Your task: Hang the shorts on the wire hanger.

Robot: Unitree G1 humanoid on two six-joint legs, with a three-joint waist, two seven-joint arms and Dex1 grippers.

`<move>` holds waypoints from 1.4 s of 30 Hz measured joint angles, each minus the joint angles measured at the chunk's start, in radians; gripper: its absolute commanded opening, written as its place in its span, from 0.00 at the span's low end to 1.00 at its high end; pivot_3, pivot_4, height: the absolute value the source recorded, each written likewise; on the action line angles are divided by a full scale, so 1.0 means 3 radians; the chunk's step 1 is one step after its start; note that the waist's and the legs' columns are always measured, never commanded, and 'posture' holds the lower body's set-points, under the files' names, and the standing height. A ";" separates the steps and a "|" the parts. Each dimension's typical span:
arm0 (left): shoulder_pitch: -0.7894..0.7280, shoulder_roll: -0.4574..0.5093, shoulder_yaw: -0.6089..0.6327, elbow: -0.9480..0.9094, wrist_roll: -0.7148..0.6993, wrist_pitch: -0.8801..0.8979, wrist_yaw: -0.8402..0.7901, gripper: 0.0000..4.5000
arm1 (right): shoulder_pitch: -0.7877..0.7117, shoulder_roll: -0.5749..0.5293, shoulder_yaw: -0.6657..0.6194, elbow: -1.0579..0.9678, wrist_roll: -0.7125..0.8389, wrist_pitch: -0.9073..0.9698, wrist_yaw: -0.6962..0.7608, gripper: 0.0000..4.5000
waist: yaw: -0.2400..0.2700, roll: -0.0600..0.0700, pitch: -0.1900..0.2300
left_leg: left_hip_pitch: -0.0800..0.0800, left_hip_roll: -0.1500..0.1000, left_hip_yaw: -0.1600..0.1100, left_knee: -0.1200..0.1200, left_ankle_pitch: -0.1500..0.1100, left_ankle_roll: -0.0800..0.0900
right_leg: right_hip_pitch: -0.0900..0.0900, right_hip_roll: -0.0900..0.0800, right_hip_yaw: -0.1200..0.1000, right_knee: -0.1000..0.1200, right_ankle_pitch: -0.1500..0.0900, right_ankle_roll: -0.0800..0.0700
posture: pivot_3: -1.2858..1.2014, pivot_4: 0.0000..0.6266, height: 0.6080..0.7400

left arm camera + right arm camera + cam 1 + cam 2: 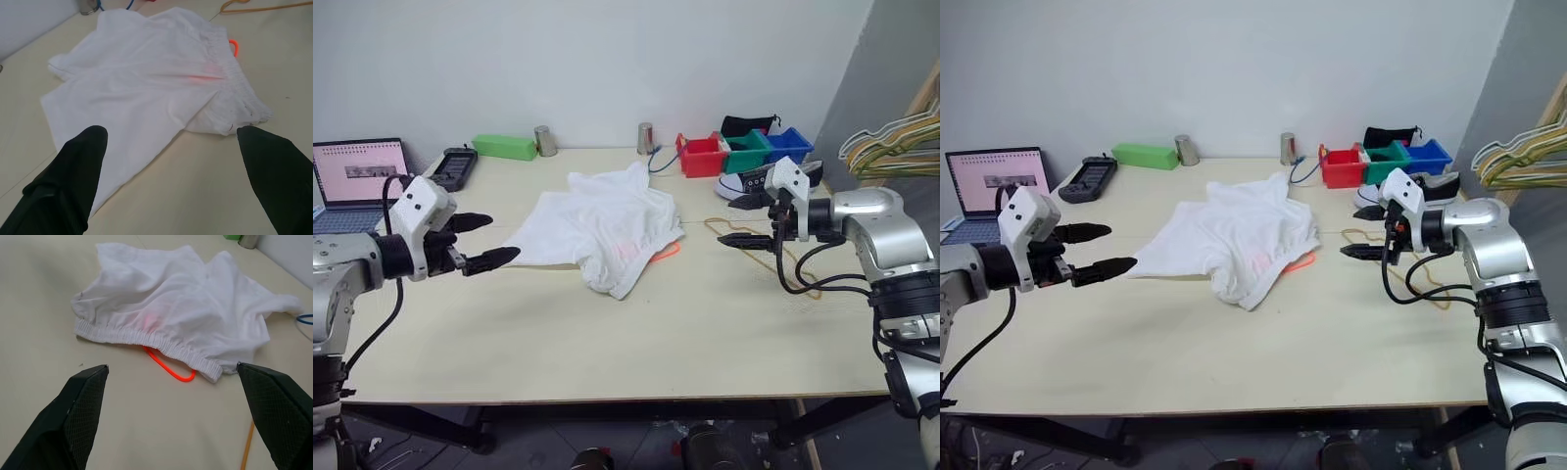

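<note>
Lying crumpled near the middle of the pale wooden counter (607,343), the large white thin-fabric shorts (602,230) are being faced from both sides, with an orange-red drawstring (168,367) looping out from under the elastic waistband. The left gripper (487,242) is being held above the counter beside the shorts' left edge, its jaws spread wide and empty. The right gripper (744,221) is being held opposite, jaws likewise wide and empty, above the thin tan-gold wire hanger (759,257), which is lying flat on the counter just beside the shorts.
</note>
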 measured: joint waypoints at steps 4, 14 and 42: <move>0.0089 -0.0044 0.0001 -0.0007 -0.0002 -0.0039 0.0020 1.00 | 0.0098 0.0037 0.0038 -0.0018 0.0001 0.0001 -0.0002 0.99 | -0.0002 0.0000 0.0000 | -0.0003 0.0000 0.0013 0.0000 0.0000 0.0000 | -0.0009 0.0000 0.0013 0.0000 0.0002 0.0003 | 0.47 0.00 1.00; 0.0196 -0.0031 0.0014 0.0013 0.0053 -0.0185 0.0006 1.00 | 0.0122 0.0094 0.0083 -0.0104 -0.0050 -0.0016 -0.0062 0.99 | -0.0001 0.0000 0.0000 | -0.0003 0.0001 0.0015 0.0000 0.0000 0.0000 | -0.0012 0.0000 0.0016 0.0001 0.0004 0.0006 | 0.47 0.00 1.00; -0.1305 -0.0898 -0.0816 0.3513 0.1519 -0.2513 0.0612 1.00 | 0.0654 0.2157 0.1090 -0.0261 -0.0917 0.0577 -0.2316 0.99 | -0.0053 -0.0065 -0.0069 | -0.0001 0.0001 0.0003 0.0000 0.0000 0.0000 | -0.0014 0.0007 0.0013 0.0002 0.0009 0.0011 | 0.44 0.04 1.00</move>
